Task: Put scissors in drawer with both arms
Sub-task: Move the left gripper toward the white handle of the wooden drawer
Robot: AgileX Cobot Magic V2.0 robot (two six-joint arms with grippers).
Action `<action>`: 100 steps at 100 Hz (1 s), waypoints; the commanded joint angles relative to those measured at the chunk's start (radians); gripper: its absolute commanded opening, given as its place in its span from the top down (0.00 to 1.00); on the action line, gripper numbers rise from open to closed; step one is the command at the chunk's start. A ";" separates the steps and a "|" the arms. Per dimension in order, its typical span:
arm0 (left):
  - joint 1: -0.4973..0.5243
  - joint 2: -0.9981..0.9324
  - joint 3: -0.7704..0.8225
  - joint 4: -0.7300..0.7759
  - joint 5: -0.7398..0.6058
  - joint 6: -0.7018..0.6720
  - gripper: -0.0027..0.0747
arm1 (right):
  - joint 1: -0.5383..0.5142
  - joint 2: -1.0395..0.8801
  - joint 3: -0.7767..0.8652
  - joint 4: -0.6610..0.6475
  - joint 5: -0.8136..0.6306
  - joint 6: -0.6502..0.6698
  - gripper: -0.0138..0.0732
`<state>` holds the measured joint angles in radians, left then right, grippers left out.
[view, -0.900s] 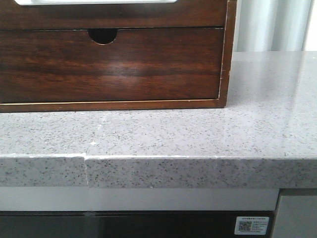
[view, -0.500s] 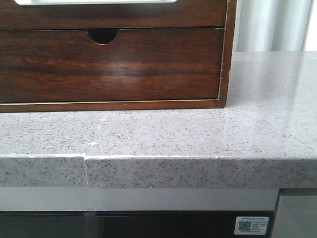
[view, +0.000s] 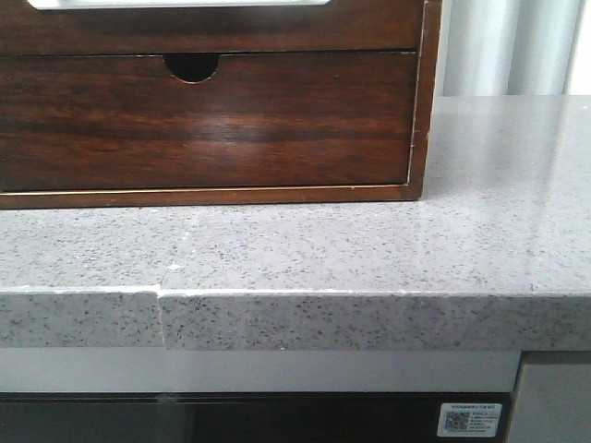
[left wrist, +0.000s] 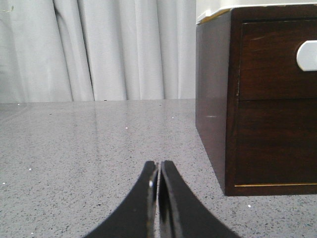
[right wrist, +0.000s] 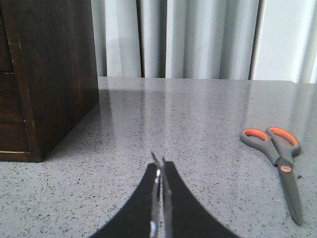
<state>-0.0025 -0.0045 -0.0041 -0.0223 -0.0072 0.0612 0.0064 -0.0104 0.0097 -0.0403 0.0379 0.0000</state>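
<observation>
The drawer (view: 203,125) is dark-brown wood grain with a half-round notch (view: 192,65) in its top edge. It sits pushed in flush inside the wooden box frame (view: 420,101). The drawer front also shows in the left wrist view (left wrist: 275,144). Grey scissors with orange-lined handles (right wrist: 277,153) lie flat on the counter in the right wrist view, away from the box. My left gripper (left wrist: 158,166) is shut and empty beside the box's side. My right gripper (right wrist: 159,163) is shut and empty, on the box's other side, short of the scissors. Neither arm shows in the front view.
The grey speckled stone counter (view: 369,249) has a front edge with a seam (view: 159,314). An upper drawer with a white handle (left wrist: 307,55) sits above the task drawer. Pale curtains (right wrist: 198,39) hang behind the counter.
</observation>
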 commanded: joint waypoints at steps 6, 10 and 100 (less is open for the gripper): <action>-0.006 -0.018 0.035 -0.016 -0.077 -0.011 0.99 | -0.007 -0.021 0.013 -0.009 -0.089 -0.009 0.92; -0.006 -0.018 0.032 -0.038 -0.079 -0.011 0.99 | -0.007 -0.021 0.008 0.012 -0.093 -0.009 0.92; -0.006 0.397 -0.573 -0.128 0.364 -0.003 0.99 | -0.007 0.480 -0.558 -0.038 0.287 -0.009 0.92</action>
<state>-0.0025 0.3430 -0.5283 -0.1436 0.4138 0.0612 0.0064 0.4201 -0.5000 -0.0566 0.3984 0.0000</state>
